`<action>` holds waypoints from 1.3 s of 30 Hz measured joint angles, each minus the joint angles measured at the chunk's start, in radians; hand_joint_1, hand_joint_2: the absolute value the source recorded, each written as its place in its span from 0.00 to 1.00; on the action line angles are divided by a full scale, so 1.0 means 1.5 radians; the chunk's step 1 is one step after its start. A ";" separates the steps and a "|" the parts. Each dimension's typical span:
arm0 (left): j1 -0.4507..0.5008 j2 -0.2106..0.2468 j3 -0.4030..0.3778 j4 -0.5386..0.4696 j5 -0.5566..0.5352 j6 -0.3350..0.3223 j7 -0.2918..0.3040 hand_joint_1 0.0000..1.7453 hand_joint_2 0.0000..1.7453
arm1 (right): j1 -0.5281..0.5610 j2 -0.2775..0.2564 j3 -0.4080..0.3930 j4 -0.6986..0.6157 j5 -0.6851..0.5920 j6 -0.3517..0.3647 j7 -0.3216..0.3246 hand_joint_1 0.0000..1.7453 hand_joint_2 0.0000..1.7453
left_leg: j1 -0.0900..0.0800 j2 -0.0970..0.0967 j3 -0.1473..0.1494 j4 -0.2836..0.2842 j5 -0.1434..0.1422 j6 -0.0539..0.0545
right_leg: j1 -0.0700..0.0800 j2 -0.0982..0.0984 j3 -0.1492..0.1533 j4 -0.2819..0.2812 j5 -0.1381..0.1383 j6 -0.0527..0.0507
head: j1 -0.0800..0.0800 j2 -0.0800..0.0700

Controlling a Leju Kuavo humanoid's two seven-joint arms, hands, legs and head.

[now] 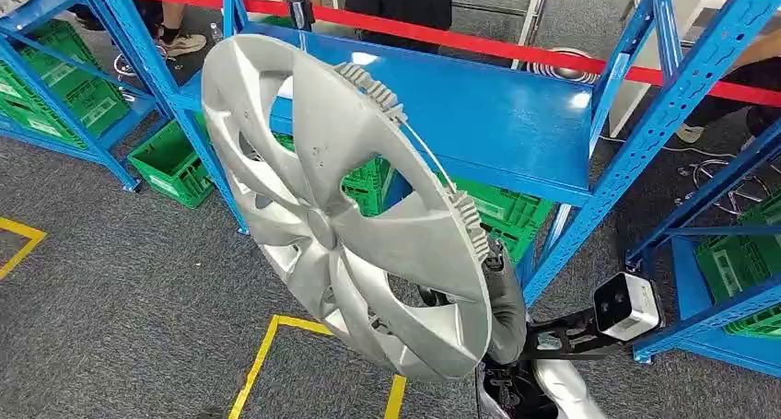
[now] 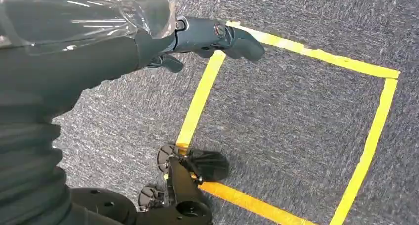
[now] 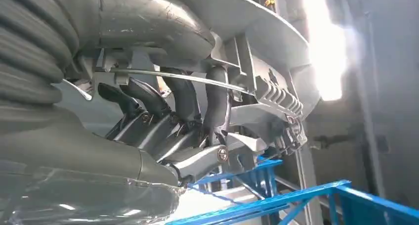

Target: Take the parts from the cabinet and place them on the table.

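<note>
1. The silver hubcap (image 1: 341, 221) is held tilted in the air in front of the blue shelf rack (image 1: 516, 124).
2. The right hand (image 3: 173, 116) is closed on the hubcap's rim, its fingers (image 3: 217, 101) hooked through an opening.
3. The left hand (image 2: 197, 39) is seen above the grey carpet (image 2: 296, 121), fingers loosely extended and nothing held.

Left hand (image 2: 197, 42): grey ribbed cover and clear plastic wrap at the wrist, dark fingers stretched out, nothing in them, hanging above the floor. Carpet (image 2: 296, 111): grey, speckled. Yellow tape (image 2: 200, 99): square outline stuck flat on the carpet below the fingers.
</note>
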 joint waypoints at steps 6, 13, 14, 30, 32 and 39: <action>0.001 -0.001 0.000 0.000 0.001 -0.001 0.003 0.00 1.00 | -0.001 0.005 0.004 0.004 -0.001 0.000 0.004 1.00 1.00 | 0.010 0.001 -0.059 0.203 -0.121 -0.022 | 0.005 -0.002 -0.031 0.006 0.021 -0.011 | -0.004 0.000; 0.001 0.001 0.000 0.000 0.001 -0.002 0.005 0.00 1.00 | -0.008 0.008 0.010 0.007 -0.003 0.000 0.009 1.00 1.00 | -0.001 0.000 0.069 -0.005 -0.058 0.003 | 0.007 -0.002 -0.051 0.016 0.038 0.011 | -0.005 0.000; 0.001 0.002 0.000 0.000 0.001 -0.004 0.006 0.00 1.00 | -0.009 0.008 0.010 0.007 -0.004 0.001 0.009 1.00 1.00 | -0.002 0.000 0.067 -0.007 -0.054 0.009 | 0.006 -0.002 -0.051 0.013 0.042 0.017 | -0.005 0.000; 0.000 0.001 0.000 0.000 0.000 -0.008 0.007 0.00 1.00 | -0.012 0.001 0.014 0.014 -0.009 -0.001 0.009 1.00 1.00 | 0.006 0.005 0.005 -0.007 -0.001 0.020 | -0.003 -0.001 -0.016 0.054 -0.014 0.040 | -0.001 0.000; 0.000 0.001 0.000 0.000 0.000 -0.010 0.007 0.00 1.00 | -0.012 0.000 0.014 0.014 -0.010 -0.001 0.008 1.00 1.00 | 0.003 0.005 -0.009 0.005 0.008 0.003 | 0.004 0.003 0.000 0.018 -0.020 0.022 | -0.001 0.000; 0.002 0.002 -0.004 0.001 -0.001 -0.013 0.008 0.00 1.00 | -0.008 0.002 0.014 0.015 -0.009 -0.003 0.007 1.00 1.00 | 0.013 0.002 -0.063 0.207 -0.114 -0.021 | 0.004 0.000 -0.047 0.018 0.022 -0.010 | -0.004 0.000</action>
